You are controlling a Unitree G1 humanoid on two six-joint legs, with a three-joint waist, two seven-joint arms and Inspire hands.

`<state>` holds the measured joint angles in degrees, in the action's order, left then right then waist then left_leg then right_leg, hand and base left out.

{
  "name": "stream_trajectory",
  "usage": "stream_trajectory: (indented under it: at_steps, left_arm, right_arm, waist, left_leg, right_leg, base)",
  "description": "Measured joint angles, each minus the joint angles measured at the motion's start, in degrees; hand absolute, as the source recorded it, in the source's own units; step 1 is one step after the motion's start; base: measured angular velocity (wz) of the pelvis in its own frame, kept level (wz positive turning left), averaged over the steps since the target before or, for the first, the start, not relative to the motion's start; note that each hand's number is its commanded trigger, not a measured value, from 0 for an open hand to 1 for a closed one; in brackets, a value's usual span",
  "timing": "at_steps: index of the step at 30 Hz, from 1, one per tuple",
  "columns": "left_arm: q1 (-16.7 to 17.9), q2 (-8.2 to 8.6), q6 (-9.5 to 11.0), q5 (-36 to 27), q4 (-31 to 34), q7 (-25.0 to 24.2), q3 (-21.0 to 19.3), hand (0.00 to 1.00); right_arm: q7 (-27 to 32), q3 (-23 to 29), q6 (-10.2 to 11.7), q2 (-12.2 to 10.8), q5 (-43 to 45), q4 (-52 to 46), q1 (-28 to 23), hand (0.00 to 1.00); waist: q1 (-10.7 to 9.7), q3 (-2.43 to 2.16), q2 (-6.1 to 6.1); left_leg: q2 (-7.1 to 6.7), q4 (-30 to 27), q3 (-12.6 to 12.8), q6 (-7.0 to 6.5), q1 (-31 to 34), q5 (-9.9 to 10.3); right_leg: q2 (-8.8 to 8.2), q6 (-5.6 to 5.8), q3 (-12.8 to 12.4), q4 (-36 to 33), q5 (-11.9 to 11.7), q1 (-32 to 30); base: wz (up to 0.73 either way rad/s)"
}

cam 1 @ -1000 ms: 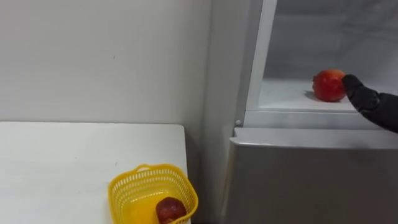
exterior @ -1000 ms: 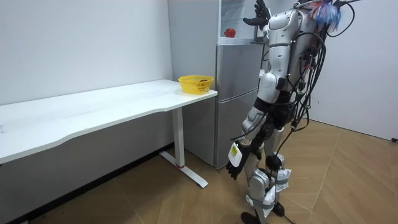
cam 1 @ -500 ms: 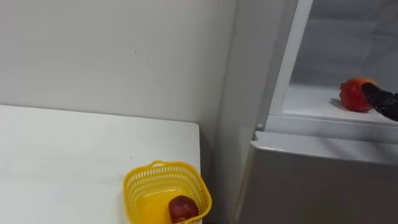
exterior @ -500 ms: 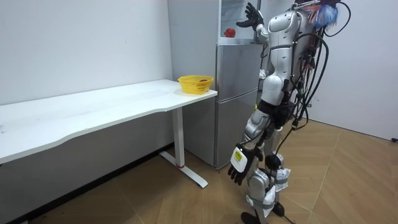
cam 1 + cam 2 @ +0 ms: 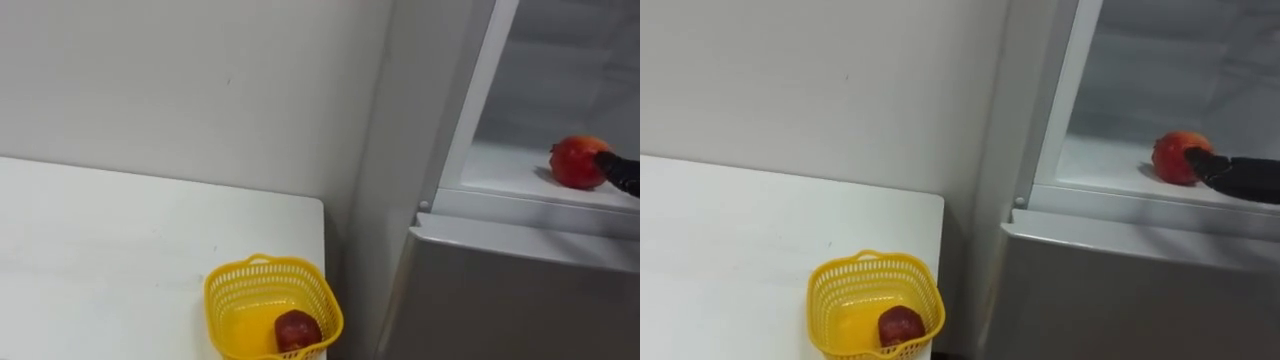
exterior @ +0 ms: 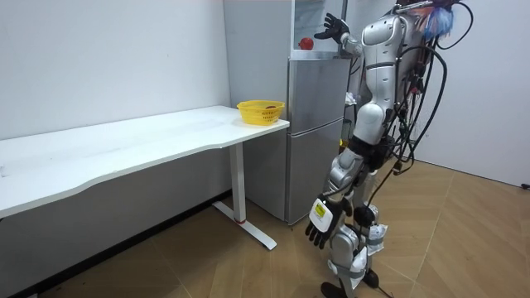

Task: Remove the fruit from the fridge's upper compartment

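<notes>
A red round fruit [image 5: 574, 162] lies on the white shelf [image 5: 510, 170] of the open upper fridge compartment. My right hand [image 5: 1232, 172] comes in from the right with straight dark fingers, and their tips touch the fruit's right side. In the room view that hand [image 6: 331, 27] is raised at the fruit [image 6: 306, 42] with its fingers spread, open. My left hand [image 6: 322, 223] hangs low beside my legs with relaxed fingers and holds nothing.
I stand facing the grey fridge [image 6: 315, 124]; its shut lower door [image 5: 520, 300] is below the shelf. A yellow basket [image 5: 235, 300] holding a dark red fruit [image 5: 297, 330] stands on the corner of the white table [image 5: 120, 250] nearest the fridge.
The camera has turned, so the fridge and basket sit further right in the picture. In the room view my right hand is still raised at the fruit, and my left hand has swung slightly.
</notes>
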<state>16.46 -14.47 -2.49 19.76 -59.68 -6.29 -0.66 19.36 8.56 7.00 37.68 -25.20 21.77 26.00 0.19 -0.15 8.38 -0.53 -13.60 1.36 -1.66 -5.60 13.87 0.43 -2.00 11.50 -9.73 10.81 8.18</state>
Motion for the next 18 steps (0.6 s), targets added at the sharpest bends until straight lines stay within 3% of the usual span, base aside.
stream_trajectory:
  at_steps: [4,18]
  left_arm:
    - [0.0,-0.24,0.0,0.0,0.0,0.2,-1.5,0.0]
    - [1.0,-1.25,-0.1,0.0,1.2,0.5,-2.6,0.0]
  right_arm:
    - [-2.0,-0.1,-0.7,2.1,-1.5,1.9,0.1,0.0]
    - [-4.9,-2.7,-2.1,3.6,-1.6,5.0,2.2,0.0]
  waist:
    - [0.0,-0.16,0.22]
    - [0.2,-0.13,1.11]
  left_leg:
    - [0.24,0.0,-0.5,-0.01,0.0,0.0]
    - [-0.17,0.1,-1.1,-0.01,0.2,0.0]
  right_leg:
    - [-0.33,0.01,1.1,-0.1,0.0,0.1]
    - [-0.21,-0.02,1.2,0.0,0.0,0.2]
  base:
    - [0.06]
    - [0.0]
